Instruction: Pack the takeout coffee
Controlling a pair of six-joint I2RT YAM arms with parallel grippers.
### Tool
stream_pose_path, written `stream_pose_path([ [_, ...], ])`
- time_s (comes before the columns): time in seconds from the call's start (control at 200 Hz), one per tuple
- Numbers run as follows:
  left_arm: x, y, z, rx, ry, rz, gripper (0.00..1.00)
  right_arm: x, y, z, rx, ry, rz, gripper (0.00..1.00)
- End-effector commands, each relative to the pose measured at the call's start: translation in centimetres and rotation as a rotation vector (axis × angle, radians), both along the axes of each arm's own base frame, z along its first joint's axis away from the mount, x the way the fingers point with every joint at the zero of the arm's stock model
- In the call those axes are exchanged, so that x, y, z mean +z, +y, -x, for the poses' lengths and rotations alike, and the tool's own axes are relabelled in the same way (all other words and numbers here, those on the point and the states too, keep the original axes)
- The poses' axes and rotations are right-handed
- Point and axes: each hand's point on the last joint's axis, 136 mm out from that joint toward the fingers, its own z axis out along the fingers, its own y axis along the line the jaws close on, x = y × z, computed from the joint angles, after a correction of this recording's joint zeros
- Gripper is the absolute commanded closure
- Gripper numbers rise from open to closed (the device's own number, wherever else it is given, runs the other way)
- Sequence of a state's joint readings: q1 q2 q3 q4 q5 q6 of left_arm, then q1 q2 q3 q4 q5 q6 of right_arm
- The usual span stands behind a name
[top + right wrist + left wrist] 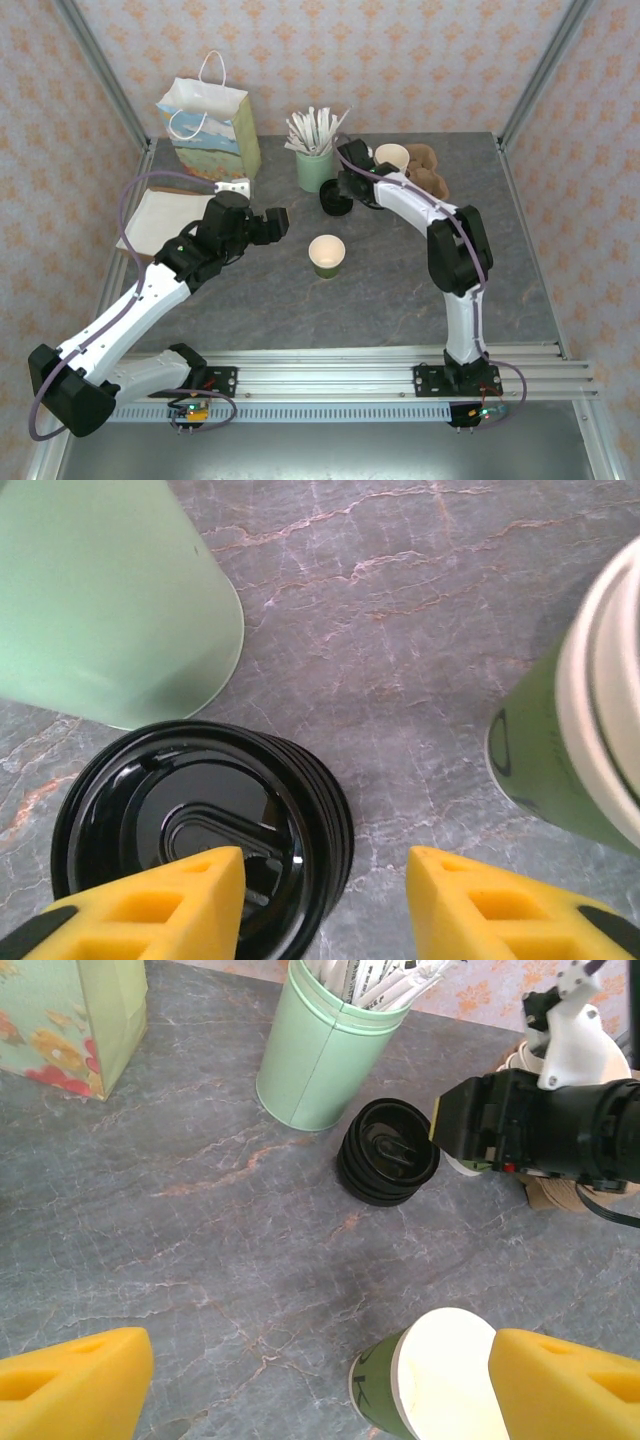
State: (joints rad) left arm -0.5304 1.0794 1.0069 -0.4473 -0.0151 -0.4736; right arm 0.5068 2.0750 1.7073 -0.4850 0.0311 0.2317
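Desk (400,280) was grey marble with rust veins. Cup (327,256) was green, cream inside. Lid stack (336,202) at its 12 o'clock was black. Mug (314,170) was pale green. Right end effector fingers (170,900) were yellow.

We find the mug (315,170) right of the bag (210,130), the lids (335,203) just before the mug, the cup (327,255) nearer.

Grey marbled table (400,290), gift bag (210,130), pale green mug (315,168), black lids (335,203), green paper cup (327,255).
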Motion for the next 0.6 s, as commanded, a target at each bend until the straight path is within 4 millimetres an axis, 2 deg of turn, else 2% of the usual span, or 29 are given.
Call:
stream_pose_path([
  [0.0, 1.7, -0.3, -0.6, 0.006, -0.045, 0.018, 0.12, -0.4, -0.5, -0.5, 0.001, 0.019, 0.048, 0.55],
  [0.36, 1.5, -0.3, -0.8, 0.005, -0.043, 0.009, 0.12, -2.3, -0.5, -1.5, 0.014, 0.048, 0.082, 0.67],
  [0.596, 1.2, -0.3, -0.8, 0.007, -0.039, 0.004, 0.12, -2.5, -0.2, -1.5, 0.026, 0.05, 0.081, 0.75],
])
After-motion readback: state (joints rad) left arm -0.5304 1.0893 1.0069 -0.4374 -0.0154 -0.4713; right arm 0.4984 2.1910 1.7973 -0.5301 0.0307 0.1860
